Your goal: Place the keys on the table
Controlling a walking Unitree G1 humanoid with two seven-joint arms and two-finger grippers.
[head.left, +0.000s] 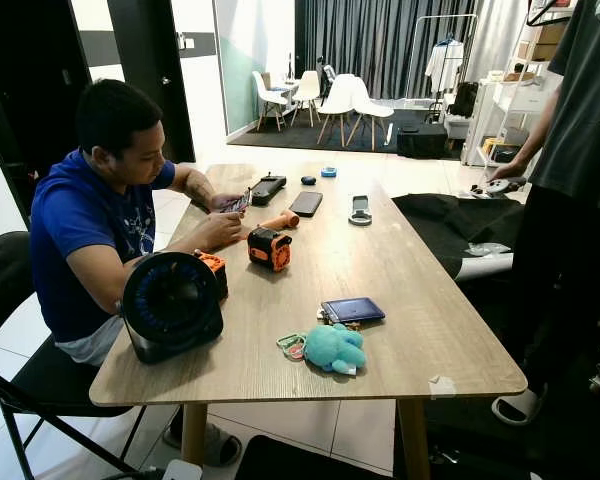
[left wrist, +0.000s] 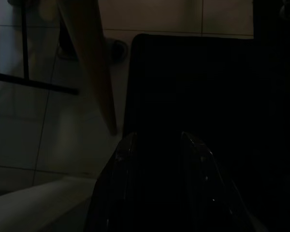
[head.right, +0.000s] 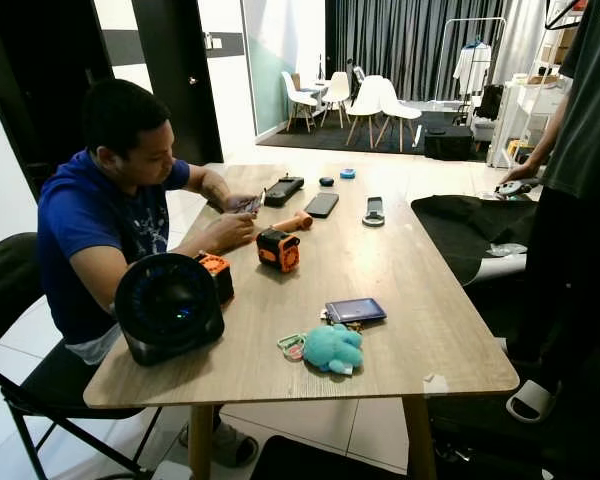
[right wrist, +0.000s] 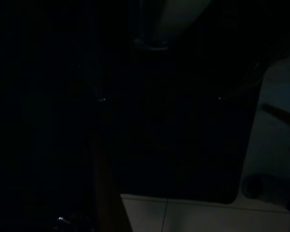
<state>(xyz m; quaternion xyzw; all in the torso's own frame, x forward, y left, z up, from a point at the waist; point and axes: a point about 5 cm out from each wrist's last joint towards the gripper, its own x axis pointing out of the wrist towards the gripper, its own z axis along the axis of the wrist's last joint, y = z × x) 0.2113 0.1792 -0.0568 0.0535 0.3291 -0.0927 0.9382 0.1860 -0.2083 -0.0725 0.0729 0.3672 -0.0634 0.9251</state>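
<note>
My left gripper (left wrist: 157,145) hangs low at my side, pointing downward — its two black fingers (left wrist: 123,154) appear in the dim left wrist view with a visible gap between them, holding nothing. My right arm hangs idle in shade; the right wrist view is too dark to resolve the right gripper's outline or its finger position.
</note>
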